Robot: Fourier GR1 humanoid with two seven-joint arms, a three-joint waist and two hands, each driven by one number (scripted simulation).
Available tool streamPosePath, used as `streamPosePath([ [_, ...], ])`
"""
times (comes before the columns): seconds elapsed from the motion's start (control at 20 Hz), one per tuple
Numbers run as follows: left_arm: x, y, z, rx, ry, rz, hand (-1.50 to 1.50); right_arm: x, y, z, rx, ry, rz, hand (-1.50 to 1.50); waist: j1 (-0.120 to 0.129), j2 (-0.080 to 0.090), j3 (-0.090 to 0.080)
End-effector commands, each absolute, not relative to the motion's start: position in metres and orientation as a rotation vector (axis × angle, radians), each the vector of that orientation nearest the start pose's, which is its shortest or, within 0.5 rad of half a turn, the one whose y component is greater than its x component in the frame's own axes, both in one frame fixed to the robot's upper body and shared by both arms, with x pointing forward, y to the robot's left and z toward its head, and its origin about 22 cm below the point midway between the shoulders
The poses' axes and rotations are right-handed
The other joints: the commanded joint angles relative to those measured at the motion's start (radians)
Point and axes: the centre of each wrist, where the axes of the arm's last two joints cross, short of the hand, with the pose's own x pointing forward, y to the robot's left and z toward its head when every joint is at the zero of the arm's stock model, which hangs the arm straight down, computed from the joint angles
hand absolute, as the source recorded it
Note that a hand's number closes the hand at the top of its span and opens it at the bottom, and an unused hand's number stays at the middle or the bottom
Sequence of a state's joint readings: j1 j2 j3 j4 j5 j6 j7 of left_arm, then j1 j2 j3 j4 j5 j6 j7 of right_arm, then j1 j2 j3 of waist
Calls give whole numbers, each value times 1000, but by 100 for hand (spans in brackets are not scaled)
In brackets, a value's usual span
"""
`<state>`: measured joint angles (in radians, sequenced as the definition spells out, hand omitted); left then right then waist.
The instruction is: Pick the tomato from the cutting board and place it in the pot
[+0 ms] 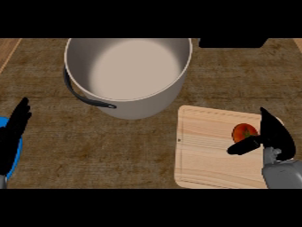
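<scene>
Brown worktop (55,146) fills view, wood strips at both sides. Pot (128,73) upright far centre, mouth open, nothing inside, handle toward left: ready to receive. Board (209,150) near right, just beside pot. Blue plate (14,153) at left edge, left hand (6,137) resting over it, fingers straight and relaxed, idle. Right hand (271,137) over board's right edge, fingers straight, thumb spread wide toward tomato (242,131). Tomato on board, touching or just beside thumb, not yet enclosed. Judgement: grasp about to begin.

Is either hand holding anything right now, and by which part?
Nothing is held. The right hand is open beside the small red tomato; the left hand rests open.
</scene>
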<state>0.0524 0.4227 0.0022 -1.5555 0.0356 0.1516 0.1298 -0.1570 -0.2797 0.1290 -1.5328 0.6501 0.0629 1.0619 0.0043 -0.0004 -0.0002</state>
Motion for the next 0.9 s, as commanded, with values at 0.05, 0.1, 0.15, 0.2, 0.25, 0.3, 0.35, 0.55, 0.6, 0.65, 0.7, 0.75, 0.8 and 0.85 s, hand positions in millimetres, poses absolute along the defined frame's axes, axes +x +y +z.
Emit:
streamPosePath([
  [0.05,242,320,22,432,-1377,-148,0,286,-228,17,-894,-524,423,-150,-2,1,0],
  [0.1,225,336,22,438,-1377,-145,0,286,-250,54,-887,-517,403,-150,-2,-1,0],
  [0.15,226,343,18,421,-1386,-144,0,302,-249,13,-872,-516,416,-150,3,2,0],
  [0.2,233,336,18,436,-1388,-128,0,293,-255,27,-886,-509,413,-150,-2,0,0],
  [0.25,230,325,7,427,-1376,-159,0,284,-269,32,-859,-522,429,-150,-4,0,0],
  [0.3,233,334,10,426,-1371,-149,0,296,-245,45,-847,-518,444,-150,-3,0,0],
  [0.35,238,326,21,437,-1379,-157,0,297,-253,29,-855,-511,476,150,-2,0,0],
  [0.55,247,320,13,428,-1392,-148,0,290,-256,43,-894,-582,523,150,-6,0,0],
  [0.6,221,328,14,442,-1377,-139,0,296,-246,27,-882,-580,508,150,0,0,0],
  [0.65,232,325,32,426,-1372,-153,0,289,-254,3,-899,-594,503,150,0,0,0],
  [0.7,238,335,18,440,-1405,-152,0,292,-249,6,-890,-583,518,150,-2,0,0],
  [0.75,223,329,28,427,-1380,-143,0,289,-247,15,-883,-590,489,150,-1,0,0],
  [0.8,234,323,-2,434,-1374,-136,0,283,-244,21,-887,-557,515,150,-5,0,0],
  [0.85,242,331,25,448,-1388,-162,0,310,-178,57,-882,-625,608,150,6,0,-1],
])
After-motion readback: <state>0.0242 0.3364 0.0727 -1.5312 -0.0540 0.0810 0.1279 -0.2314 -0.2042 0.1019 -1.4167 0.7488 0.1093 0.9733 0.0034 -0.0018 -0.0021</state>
